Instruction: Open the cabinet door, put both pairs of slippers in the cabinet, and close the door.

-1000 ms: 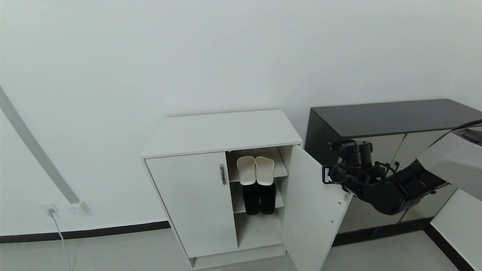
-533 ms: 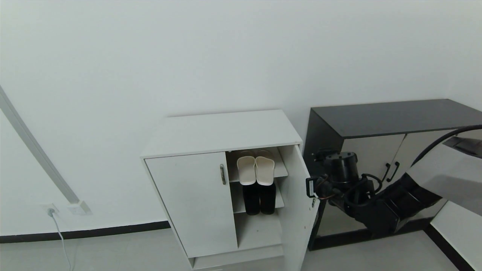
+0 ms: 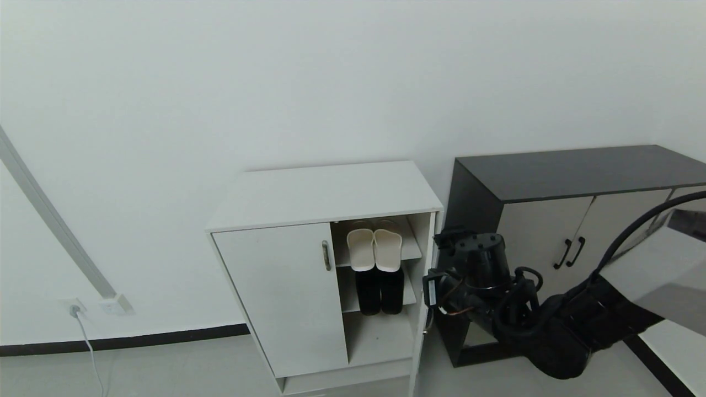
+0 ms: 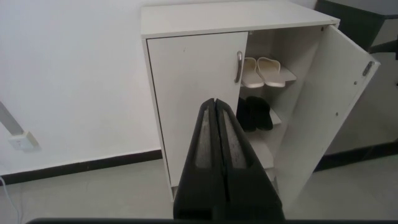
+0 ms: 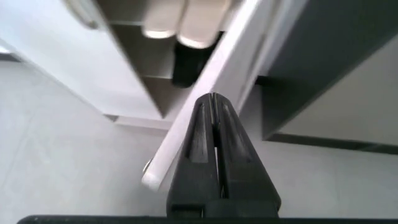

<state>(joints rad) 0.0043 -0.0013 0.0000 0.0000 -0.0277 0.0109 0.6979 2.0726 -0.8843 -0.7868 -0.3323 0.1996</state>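
Note:
The white cabinet (image 3: 325, 193) stands against the wall, its left door (image 3: 281, 298) closed. Its right door (image 3: 423, 309) is part open and edge-on in the head view. A white pair of slippers (image 3: 375, 249) lies on the upper shelf and a black pair (image 3: 379, 290) on the shelf below. My right gripper (image 3: 441, 238) is shut and empty, against the outer face of the right door (image 5: 205, 93). My left gripper (image 4: 215, 102) is shut and empty, held in front of the cabinet and apart from it. Past it the left wrist view shows both pairs (image 4: 267, 70) (image 4: 255, 112) and the open door (image 4: 336, 106).
A low sideboard with a black top (image 3: 579, 171) stands right beside the cabinet, behind my right arm. A wall socket with a cable (image 3: 74, 310) and a slanted cable duct (image 3: 49, 215) are at the left. Grey floor lies open before the cabinet.
My right arm has moved left and swung the right door from wide open to roughly half shut. The slippers and the left door have not moved.

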